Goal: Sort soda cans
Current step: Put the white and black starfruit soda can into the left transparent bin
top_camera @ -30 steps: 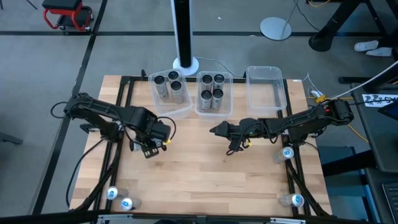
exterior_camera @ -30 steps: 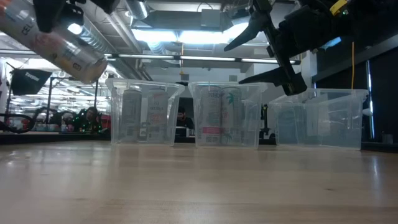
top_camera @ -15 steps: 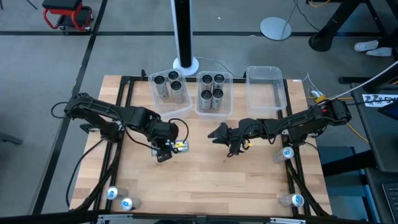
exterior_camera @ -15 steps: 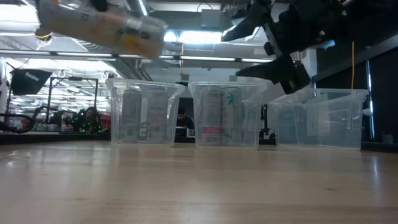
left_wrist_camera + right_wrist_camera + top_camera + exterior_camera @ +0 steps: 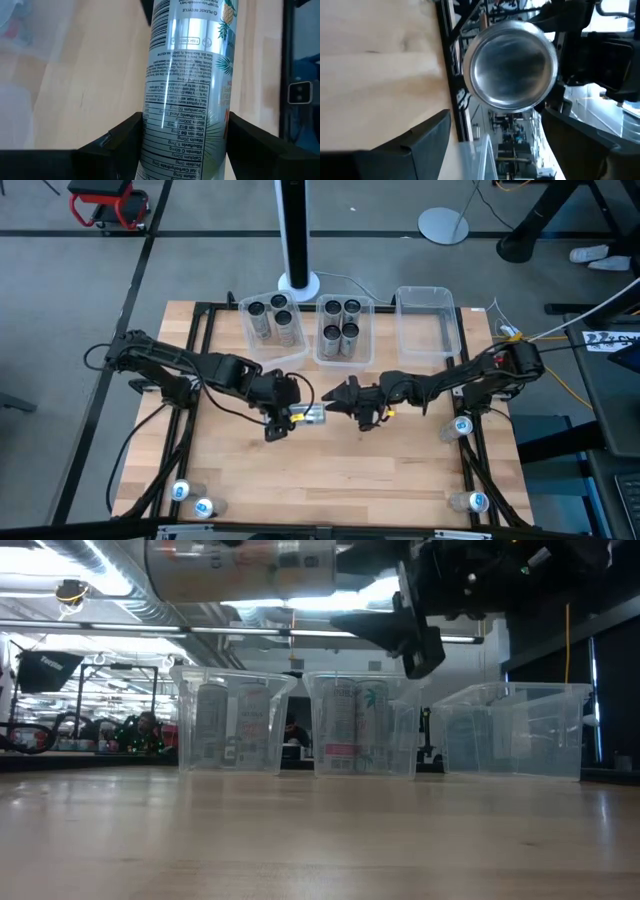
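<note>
Above the middle of the table, the soda can you are carrying lies on its side in mid-air, its free end pointing at the right gripper. A second ago it hung over the left part of the table, tilted; it has since swung across to the centre and levelled out. I read that as a handover between the arms, with the can now almost within the right arm's reach.

Your left gripper is clamped across the can's body; in the left wrist view both dark fingers press the printed silver side. The left arm reaches in high from the left edge, stretched toward the centre.

Your right gripper has come in from the right to meet it, fingers spread wide and holding nothing. In the right wrist view the can's round end faces the camera squarely between the spread fingers, not yet touched.

Behind, the left bin and the middle bin already hold upright cans, and the right bin holds none. Loose cans wait at the front corners and along the right edge.
</note>
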